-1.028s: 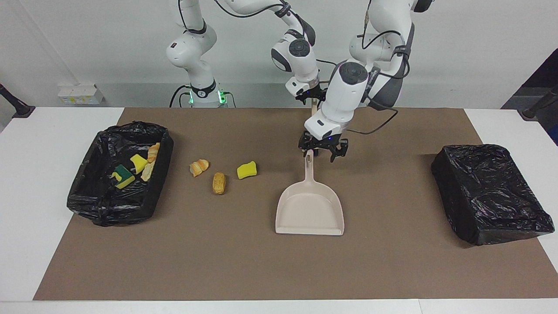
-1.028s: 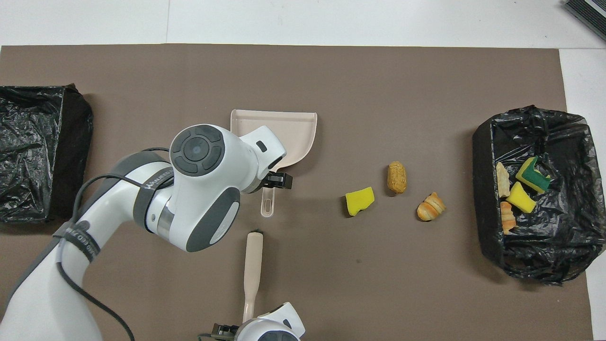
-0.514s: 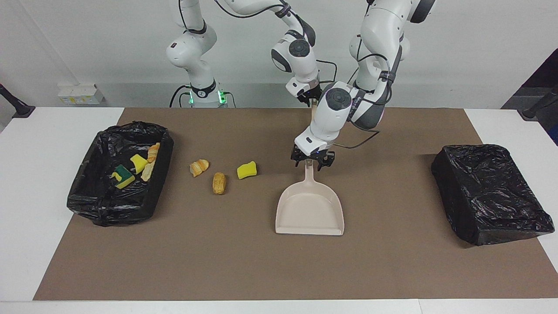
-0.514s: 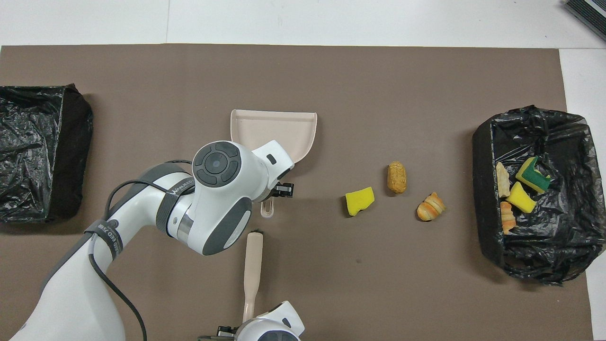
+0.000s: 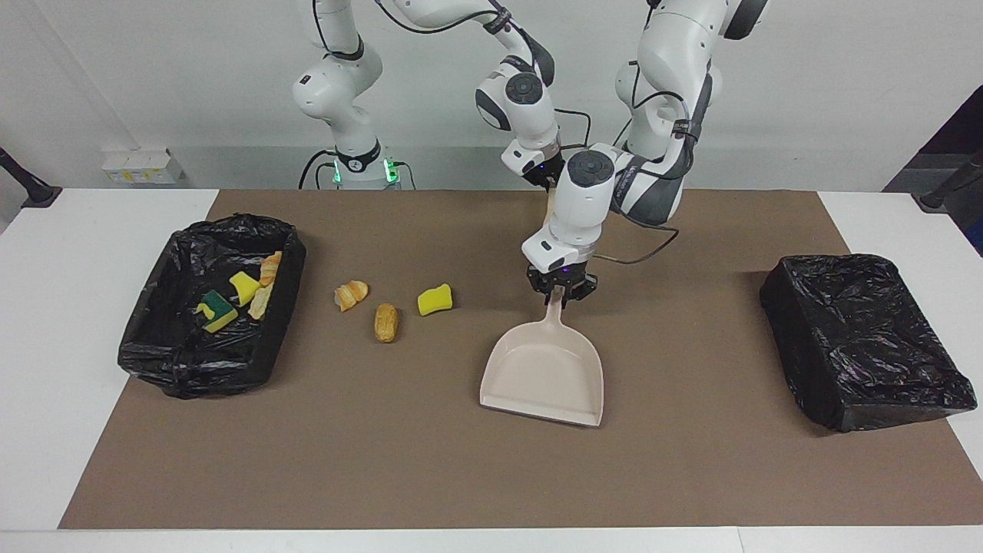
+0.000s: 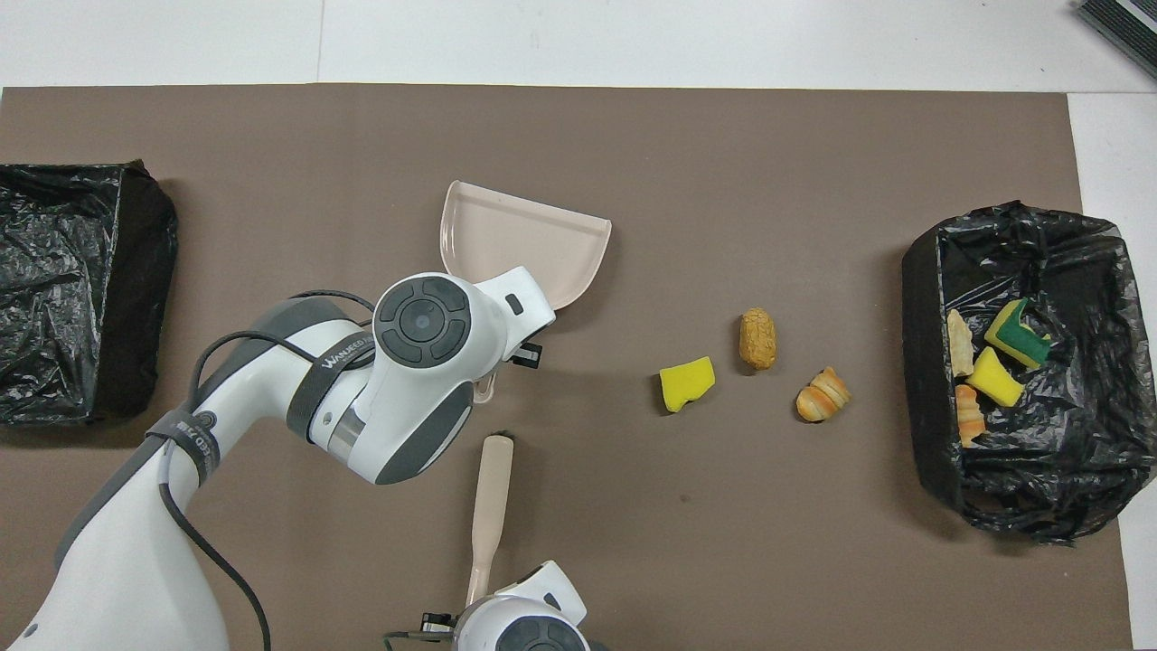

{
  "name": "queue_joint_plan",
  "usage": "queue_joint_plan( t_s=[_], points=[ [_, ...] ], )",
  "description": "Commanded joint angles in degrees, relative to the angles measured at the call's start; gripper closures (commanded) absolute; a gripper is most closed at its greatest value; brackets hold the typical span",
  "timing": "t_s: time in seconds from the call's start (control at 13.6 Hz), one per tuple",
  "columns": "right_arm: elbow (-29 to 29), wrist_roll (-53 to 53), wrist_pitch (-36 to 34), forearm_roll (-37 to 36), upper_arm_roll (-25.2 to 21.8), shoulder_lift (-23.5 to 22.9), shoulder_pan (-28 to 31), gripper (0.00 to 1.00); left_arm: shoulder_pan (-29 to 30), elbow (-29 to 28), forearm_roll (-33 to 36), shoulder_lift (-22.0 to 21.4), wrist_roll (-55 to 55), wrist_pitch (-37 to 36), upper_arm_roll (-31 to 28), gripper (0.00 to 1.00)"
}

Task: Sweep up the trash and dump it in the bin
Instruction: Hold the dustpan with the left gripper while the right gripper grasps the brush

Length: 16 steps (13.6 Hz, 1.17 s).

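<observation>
A: Three scraps (image 5: 392,307) loose on the mat beside the bin (image 5: 146,361); four inside.
B: Left gripper (image 5: 561,293) pinches the dustpan (image 5: 543,374) handle; right gripper (image 5: 547,178) clamps the brush (image 6: 489,502). I'd keep the lip flat and sweep slowly.

A robotics laboratory: two white Franka arms (image 5: 591,184) mounted at twelve o'clock of a white table (image 5: 69,307) covered by a brown paper mat (image 5: 430,461), against a bare grey wall (image 5: 153,77).
</observation>
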State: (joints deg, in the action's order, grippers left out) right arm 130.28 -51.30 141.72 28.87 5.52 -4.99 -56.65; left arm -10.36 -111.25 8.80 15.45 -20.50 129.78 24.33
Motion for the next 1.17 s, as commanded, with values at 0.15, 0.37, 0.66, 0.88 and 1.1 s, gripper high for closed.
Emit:
queue_joint_plan(
  t_s=[0.15, 0.37, 0.66, 0.88, 1.1],
  points=[
    [0.15, 0.68, -6.52, 0.31, -0.33, 4.10, 2.06, 1.00, 2.52, 1.03, 1.14, -4.89, 17.55, -8.91, -0.25, 1.00],
    [0.32, 0.68, -17.94, -3.11, -0.33, 10.07, 6.89, 1.00, 3.67, 1.03, 1.14, -5.26, 32.25, -10.25, -0.25, 1.00],
    [0.15, 4.18, -29.63, -7.24, -0.33, 15.08, 14.26, 1.00, 3.50, 0.94, 1.14, -4.65, 49.30, -10.34, -0.16, 1.00],
    [-0.20, 11.56, -37.56, -10.66, -0.25, 17.73, 22.61, 1.00, 2.97, 1.03, 1.40, -4.03, 50.91, -11.04, -0.16, 1.00],
    [-1.17, 16.56, -41.26, -14.98, -0.16, 17.47, 30.86, 1.00, 2.80, 1.30, 2.81, -2.54, 54.16, -11.22, 0.01, 1.00]
  ],
)
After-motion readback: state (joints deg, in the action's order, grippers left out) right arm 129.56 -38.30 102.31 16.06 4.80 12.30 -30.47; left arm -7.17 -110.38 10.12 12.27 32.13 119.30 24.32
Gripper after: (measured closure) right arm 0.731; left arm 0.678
